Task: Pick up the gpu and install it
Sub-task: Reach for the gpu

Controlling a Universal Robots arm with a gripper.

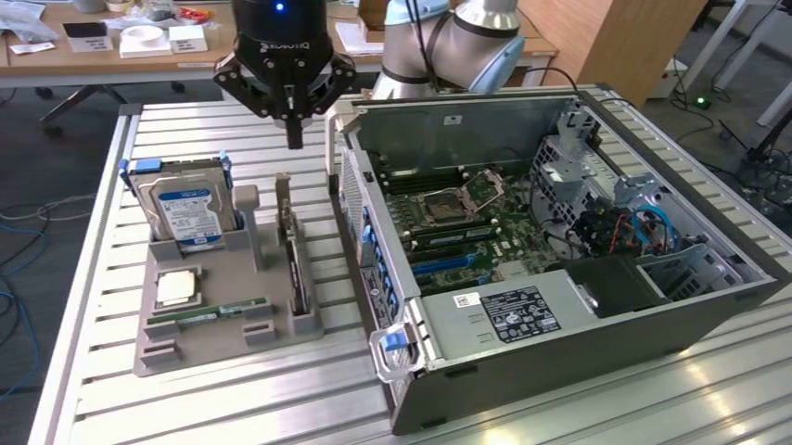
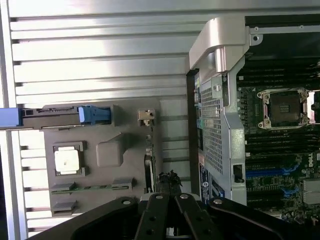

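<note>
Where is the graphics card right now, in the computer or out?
Out. The gpu stands on edge in the grey holder beside the open computer case; the shut gripper hangs above it, not touching.

Hard drive [image 2: 50,113] — one end off-frame

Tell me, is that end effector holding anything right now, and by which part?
Nothing is held. The end effector hangs shut and empty in the air, while the gpu stands on edge in the grey tray.
</note>
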